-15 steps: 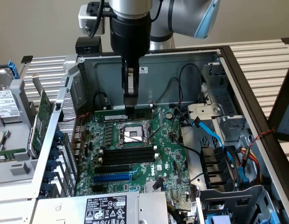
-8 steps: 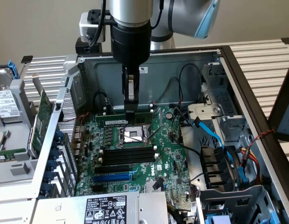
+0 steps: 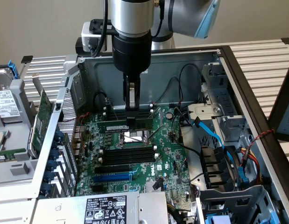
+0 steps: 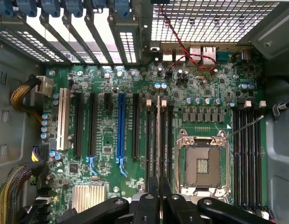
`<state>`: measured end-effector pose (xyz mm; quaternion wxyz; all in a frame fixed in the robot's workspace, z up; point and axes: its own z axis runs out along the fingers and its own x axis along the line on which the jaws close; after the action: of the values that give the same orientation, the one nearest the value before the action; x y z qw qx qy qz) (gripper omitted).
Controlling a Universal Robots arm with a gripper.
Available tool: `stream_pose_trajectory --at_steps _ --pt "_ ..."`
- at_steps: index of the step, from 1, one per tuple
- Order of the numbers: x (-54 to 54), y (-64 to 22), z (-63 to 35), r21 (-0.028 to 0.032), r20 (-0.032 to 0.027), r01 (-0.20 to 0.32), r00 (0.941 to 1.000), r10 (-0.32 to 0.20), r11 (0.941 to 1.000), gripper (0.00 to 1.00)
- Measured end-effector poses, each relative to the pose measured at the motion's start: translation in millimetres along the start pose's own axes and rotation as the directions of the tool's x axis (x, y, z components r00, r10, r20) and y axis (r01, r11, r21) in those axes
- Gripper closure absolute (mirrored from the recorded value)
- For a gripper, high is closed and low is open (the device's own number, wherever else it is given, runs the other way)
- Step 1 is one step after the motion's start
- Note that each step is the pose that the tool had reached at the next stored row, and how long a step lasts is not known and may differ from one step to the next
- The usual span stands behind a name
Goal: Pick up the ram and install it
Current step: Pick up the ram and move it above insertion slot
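- One power supply [image 3: 107,210] with a white label is sitting nearest in the exterior view, at the case's front edge.
- Just behind it, a blue slot [image 3: 114,177] is running across the green board [image 3: 149,172].
- Four black slots [image 3: 118,156] are lying side by side just past the blue one, all of them bare.
- Next, the socket [image 3: 130,137] is sitting with its metal frame shut.
- The ram [image 3: 117,125] is hanging level across the socket's far edge in the exterior view, white label facing the camera.
- In the wrist view the ram [image 4: 158,135] is showing edge-on, lining up with the black slots beside the socket; I cannot tell whether it is touching one.
- The tool [image 3: 131,116] is pointing straight down, its fingers pinched narrow on the ram's top edge near the middle; the wrist view is showing the tool [image 4: 158,184] closed around that edge.
- Farther back, black wires are drooping along the case's grey rear wall [image 3: 181,60].
- Beyond the case, a slatted surface [image 3: 261,60] is stretching to the exterior view's right.
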<state>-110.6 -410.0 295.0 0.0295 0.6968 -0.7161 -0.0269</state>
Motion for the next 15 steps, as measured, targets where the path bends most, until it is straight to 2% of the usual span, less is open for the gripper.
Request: stream_pose_trajectory --at_steps 15 --pt "6.3 -2.1 4.6 0.0 0.0001 0.0 1.0 0.0 1.0 0.87"
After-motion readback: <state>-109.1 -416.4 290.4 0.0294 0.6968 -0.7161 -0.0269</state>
